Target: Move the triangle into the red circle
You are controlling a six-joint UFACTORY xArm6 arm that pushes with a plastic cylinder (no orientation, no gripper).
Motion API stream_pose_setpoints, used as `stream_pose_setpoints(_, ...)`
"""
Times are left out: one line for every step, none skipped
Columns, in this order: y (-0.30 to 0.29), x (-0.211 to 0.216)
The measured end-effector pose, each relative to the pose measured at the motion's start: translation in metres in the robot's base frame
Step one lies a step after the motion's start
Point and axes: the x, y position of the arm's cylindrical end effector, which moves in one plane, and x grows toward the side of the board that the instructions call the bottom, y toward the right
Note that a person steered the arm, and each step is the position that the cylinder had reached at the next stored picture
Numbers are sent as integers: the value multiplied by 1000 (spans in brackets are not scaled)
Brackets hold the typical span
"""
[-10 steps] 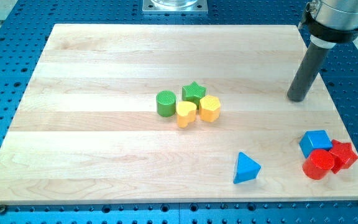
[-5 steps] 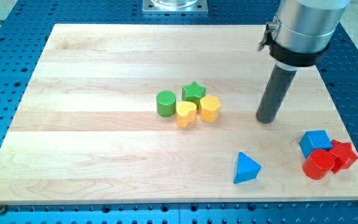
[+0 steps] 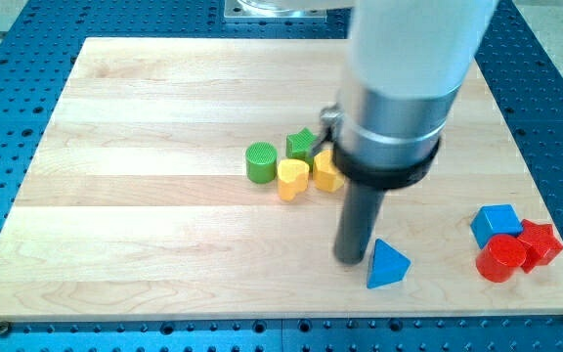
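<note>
The blue triangle (image 3: 389, 265) lies near the board's bottom edge, right of centre. The red circle (image 3: 500, 259) sits at the bottom right, about a hand's width to the triangle's right, touching a blue cube (image 3: 495, 223) and a red star (image 3: 540, 242). My tip (image 3: 351, 259) stands on the board just left of the triangle, very close to its left side; whether it touches cannot be told. The arm's big grey body hides part of the middle cluster.
A cluster sits at the board's centre: a green cylinder (image 3: 260, 161), a yellow heart (image 3: 292, 178), a green star (image 3: 300, 145) and a yellow block (image 3: 326, 173), the last two partly hidden by the arm. The wooden board (image 3: 115, 215) rests on a blue perforated table.
My tip has swept from the upper right of the board down and left, ending just left of the blue triangle. No block has moved.
</note>
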Motion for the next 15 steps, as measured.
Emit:
stream_pose_setpoints(-7,19)
stream_pose_setpoints(15,38)
stream_pose_setpoints(50,33)
stream_pose_setpoints(50,33)
stream_pose_setpoints(20,36)
stream_pose_setpoints(-1,36)
stream_pose_setpoints(22,7)
stream_pose_setpoints(39,-6)
stream_pose_setpoints(43,-8)
stream_pose_setpoints(45,-8)
stream_pose_setpoints(27,18)
stream_pose_setpoints(39,14)
stream_pose_setpoints(64,-13)
stream_pose_setpoints(64,-13)
stream_pose_setpoints(71,-16)
